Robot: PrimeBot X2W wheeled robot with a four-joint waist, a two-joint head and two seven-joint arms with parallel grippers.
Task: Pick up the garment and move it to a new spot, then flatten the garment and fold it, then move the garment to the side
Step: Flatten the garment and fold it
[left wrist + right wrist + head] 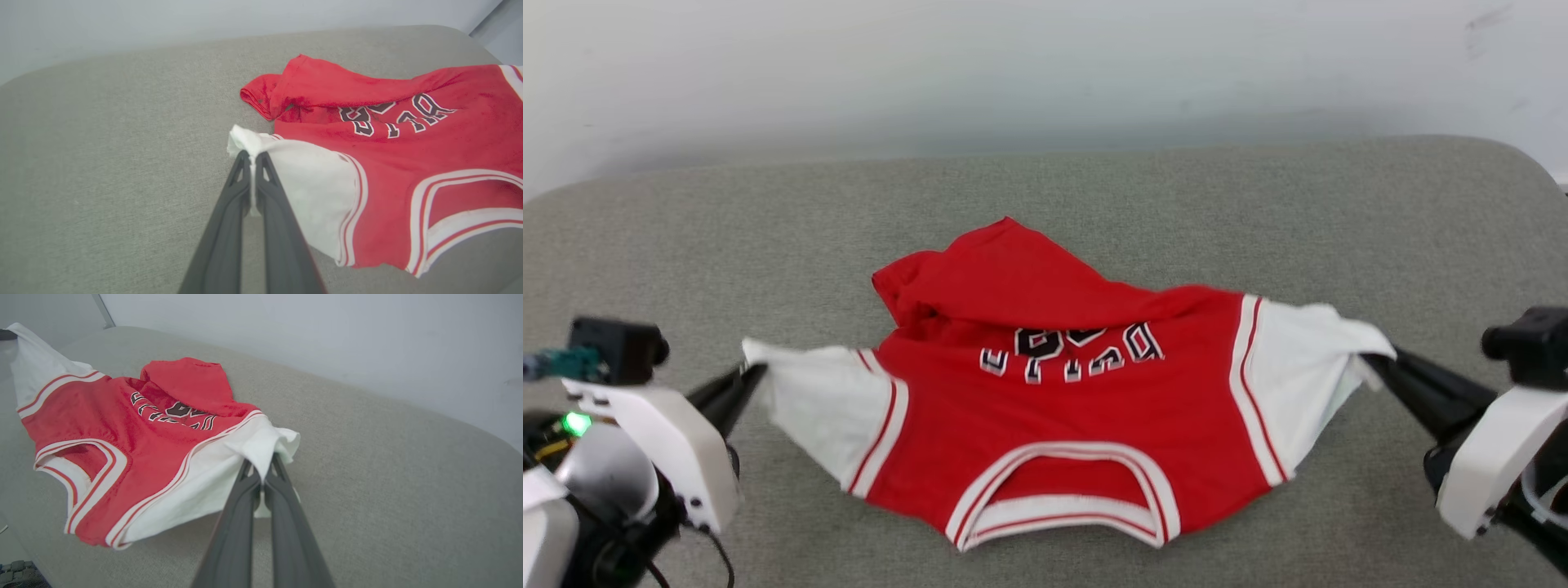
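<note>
A: Where's the shirt [1054, 416]?

B: Low over the table [686, 229], strung sideways between the arms. The left gripper [754, 374] is clamped on one sleeve [825, 408], the right gripper [1376, 362] on the other (collar [1062, 490] nearest the robot). Neither arm is nearer, so I'd lift with both together.

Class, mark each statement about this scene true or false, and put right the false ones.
1. The left pincer is shut on a white sleeve of the shirt. True.
2. The right pincer hangs open, clear of the shirt. False: it is shut on the other sleeve.
3. The shirt lies flat and smooth. False: its far red part is folded over the lettering.
4. The neck opening is on the side nearest the robot. True.
</note>
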